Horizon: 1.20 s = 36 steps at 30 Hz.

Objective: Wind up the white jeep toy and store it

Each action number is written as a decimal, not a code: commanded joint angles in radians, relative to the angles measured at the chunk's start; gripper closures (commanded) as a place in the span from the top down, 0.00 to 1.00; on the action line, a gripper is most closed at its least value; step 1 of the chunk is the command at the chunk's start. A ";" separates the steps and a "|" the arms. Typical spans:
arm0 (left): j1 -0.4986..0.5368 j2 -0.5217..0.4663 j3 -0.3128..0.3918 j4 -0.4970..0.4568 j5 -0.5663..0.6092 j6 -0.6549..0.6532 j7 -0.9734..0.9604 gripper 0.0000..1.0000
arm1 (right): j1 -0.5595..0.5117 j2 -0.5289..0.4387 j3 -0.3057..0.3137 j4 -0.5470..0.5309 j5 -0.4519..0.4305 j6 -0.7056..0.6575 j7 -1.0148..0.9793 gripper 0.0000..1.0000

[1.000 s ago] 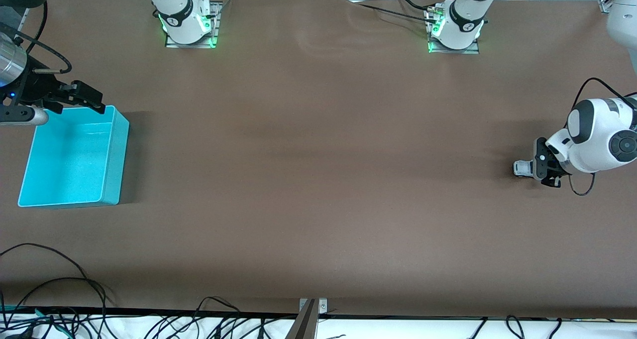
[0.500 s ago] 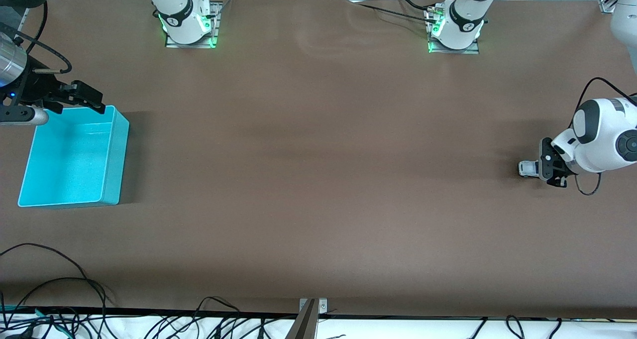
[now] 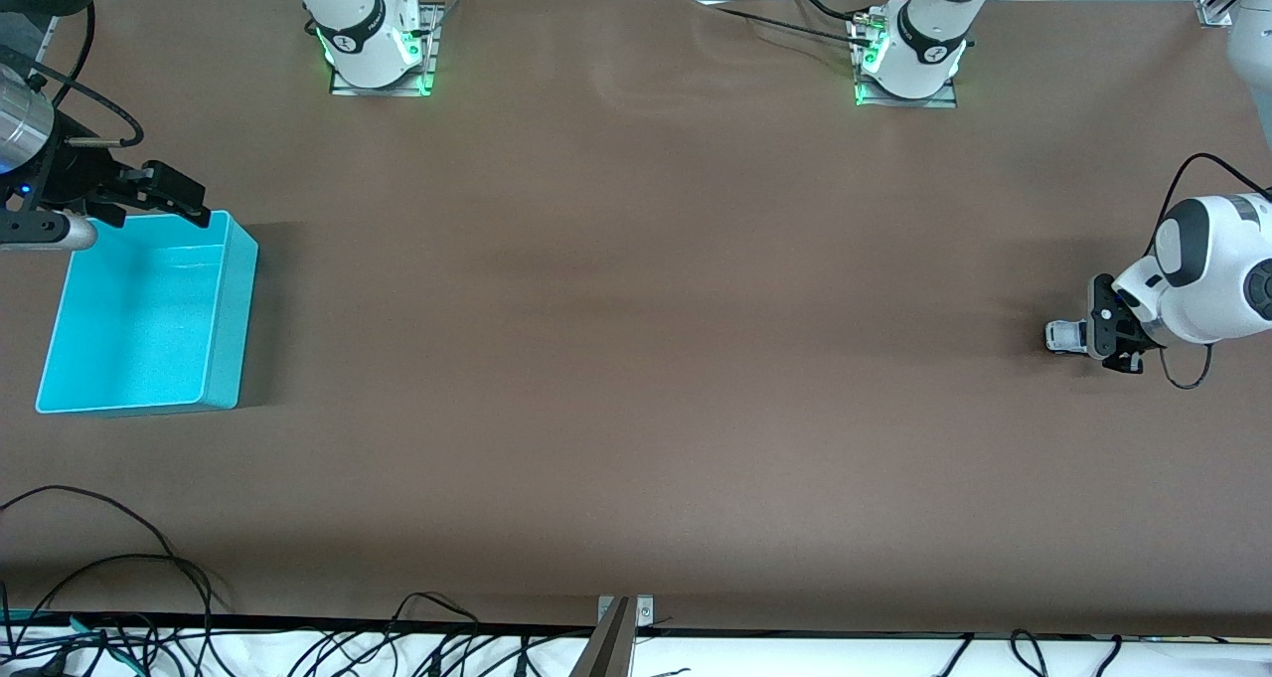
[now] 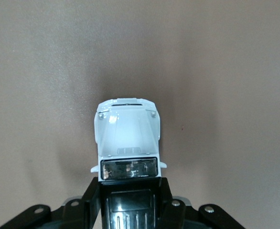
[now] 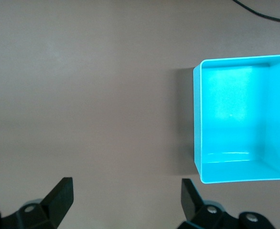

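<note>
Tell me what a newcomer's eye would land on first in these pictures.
First, the bright cyan bin, sitting empty at the right arm's end of the brown table, with the open right pincer over its rim farthest from the front camera. Then, at the left arm's end, the left pincer shut on the tiny white jeep toy, low at the table.

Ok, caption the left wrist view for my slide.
Left gripper shut on the white jeep toy, on the brown table.

bench (image 3: 636,359): brown matte cover, faint wrinkle by the bases | near edge: white strip with black cables (image 3: 119,597) | light: even, soft shadows
</note>
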 commanded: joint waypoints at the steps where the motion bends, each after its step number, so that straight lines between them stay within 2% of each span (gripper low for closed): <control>1: 0.012 0.027 0.008 0.032 0.029 -0.016 0.025 1.00 | -0.002 0.009 0.002 0.029 0.013 -0.025 -0.001 1.00; 11: 0.011 0.004 0.001 0.084 0.006 -0.107 0.007 1.00 | -0.002 0.009 0.002 0.029 0.013 -0.025 -0.001 1.00; 16: 0.011 -0.034 0.001 0.110 -0.046 -0.180 -0.018 1.00 | -0.002 0.009 0.002 0.029 0.013 -0.025 -0.001 1.00; 28: -0.061 -0.040 -0.045 0.339 -0.098 -0.476 -0.180 1.00 | -0.002 0.009 0.002 0.029 0.013 -0.025 -0.001 1.00; 32: -0.085 -0.049 -0.051 0.367 -0.135 -0.527 -0.275 1.00 | 0.000 0.009 0.002 0.029 0.013 -0.025 -0.001 1.00; 36: -0.097 -0.072 -0.092 0.385 -0.169 -0.590 -0.375 1.00 | -0.002 0.009 0.002 0.029 0.013 -0.025 -0.001 1.00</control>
